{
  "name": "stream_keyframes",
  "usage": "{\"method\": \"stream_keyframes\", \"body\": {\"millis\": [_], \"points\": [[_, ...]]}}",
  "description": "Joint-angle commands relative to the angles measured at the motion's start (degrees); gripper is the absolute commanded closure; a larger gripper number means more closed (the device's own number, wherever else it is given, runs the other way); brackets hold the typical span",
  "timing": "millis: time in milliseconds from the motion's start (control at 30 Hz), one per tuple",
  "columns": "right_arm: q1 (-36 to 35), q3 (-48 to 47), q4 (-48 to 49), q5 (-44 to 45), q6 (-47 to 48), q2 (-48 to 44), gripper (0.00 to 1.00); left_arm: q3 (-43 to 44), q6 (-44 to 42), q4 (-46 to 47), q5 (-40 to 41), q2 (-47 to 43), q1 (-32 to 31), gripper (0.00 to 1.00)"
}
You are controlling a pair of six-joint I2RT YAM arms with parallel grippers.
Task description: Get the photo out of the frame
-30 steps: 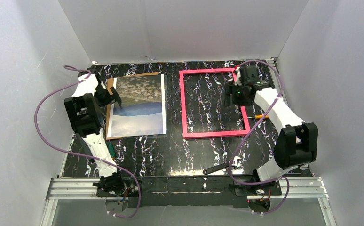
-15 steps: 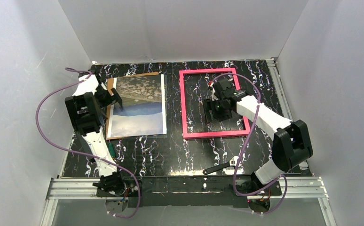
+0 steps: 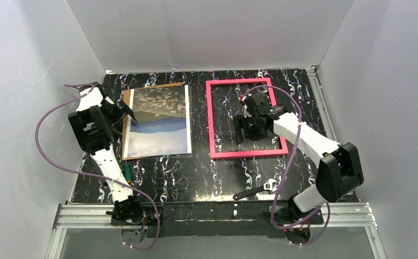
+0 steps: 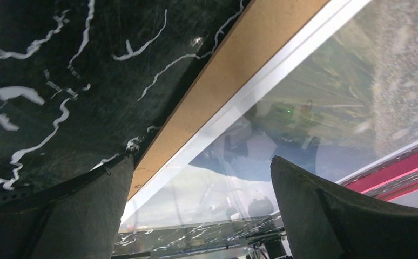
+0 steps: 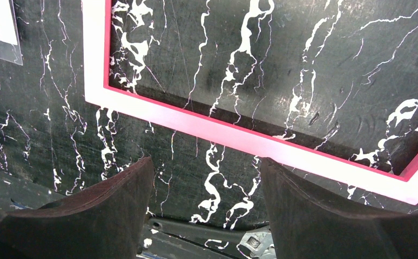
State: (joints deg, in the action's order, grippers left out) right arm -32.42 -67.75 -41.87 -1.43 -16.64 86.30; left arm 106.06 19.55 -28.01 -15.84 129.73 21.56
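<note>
The left white-and-black jointed arm [image 3: 107, 162] and the right white-and-black jointed arm [image 3: 304, 135] share 1 build: smooth white plastic link shells between boxy matte black joint housings [image 3: 339, 170]. A thin purple cable [image 3: 37, 137] loops loosely beside the left arm, and a second purple cable [image 3: 284, 162] trails along the right. The left gripper [image 4: 200, 162] and the right gripper [image 5: 206, 162] each carry 2 broad, dark, grainy fingers [image 4: 82, 216] with rounded tips.

- frame [image 3: 210, 118]: right rail partly hidden by right arm [image 3: 304, 135]
- backing board [image 3: 125, 141]: mostly covered by photo [image 3: 158, 121]
- left wrist view: photo cut off by edges
</note>
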Motion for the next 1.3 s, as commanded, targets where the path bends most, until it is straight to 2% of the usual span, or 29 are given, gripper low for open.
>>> {"method": "stream_keyframes", "body": {"millis": [0, 133, 333, 467, 667, 800, 933, 1033, 1167, 1267], "points": [[-0.7, 0.0, -1.0, 1.0, -0.5, -2.2, 0.21, 3.0, -0.3, -10.1, -2.5, 3.3, -0.3, 0.02], [-0.8, 0.3, -1.1, 1.1, -0.5, -2.9, 0.21, 3.0, 0.0, -9.8, -4.3, 3.9, -0.3, 0.03], [-1.0, 1.0, -0.1, 0.7, -1.3, -1.8, 0.21, -0.6, 2.6, -4.0, -10.6, 1.1, -1.1, 0.21], [-1.4, 0.8, 0.2, 0.7, -1.2, -0.8, 0.21, -0.9, 3.1, -2.3, -11.7, -0.5, -3.2, 0.25], [-1.6, 0.1, -0.3, 0.8, -0.7, 0.5, 0.21, -1.3, 2.8, -1.9, -10.2, -1.3, -6.2, 0.22], [-1.8, -0.3, -0.2, 0.6, -1.6, 0.3, 0.21, 2.8, 1.6, -8.7, -1.9, 0.2, -6.0, 0.03], [-1.9, 0.9, 3.2, -3.8, -5.6, -0.3, 0.21, 5.0, 1.7, -13.1, 6.1, -2.1, -5.9, 0.02], [-1.8, 2.4, 9.1, -7.4, -11.7, 1.2, 0.22, 3.2, 3.1, -12.7, 6.0, -5.9, -6.6, 0.02], [-1.9, 1.6, 14.5, -8.4, -20.1, 6.1, 0.31, 0.6, 4.5, -11.4, 2.6, -9.9, -11.0, 0.02], [-2.7, -1.6, 15.3, -7.9, -20.7, 10.9, 0.32, -3.9, 8.3, -8.1, -2.6, -13.6, -15.5, 0.04]]}}
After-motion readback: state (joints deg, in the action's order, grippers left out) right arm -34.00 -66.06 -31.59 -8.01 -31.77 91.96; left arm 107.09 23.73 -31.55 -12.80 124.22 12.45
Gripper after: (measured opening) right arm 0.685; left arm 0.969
